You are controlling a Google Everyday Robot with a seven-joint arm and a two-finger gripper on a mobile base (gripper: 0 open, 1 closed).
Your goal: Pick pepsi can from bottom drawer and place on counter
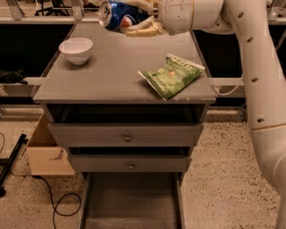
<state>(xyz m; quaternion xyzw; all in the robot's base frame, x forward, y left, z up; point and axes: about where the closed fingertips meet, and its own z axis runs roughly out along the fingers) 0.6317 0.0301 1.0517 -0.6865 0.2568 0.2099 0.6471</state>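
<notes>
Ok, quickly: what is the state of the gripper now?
Gripper: shut on the pepsi can, held above the far edge of the counter.

At twelve o'clock, the matt plastic gripper [133, 19] clasped a glossy metal can [112, 10] over the smooth, matt grey surface [120, 67].
</notes>
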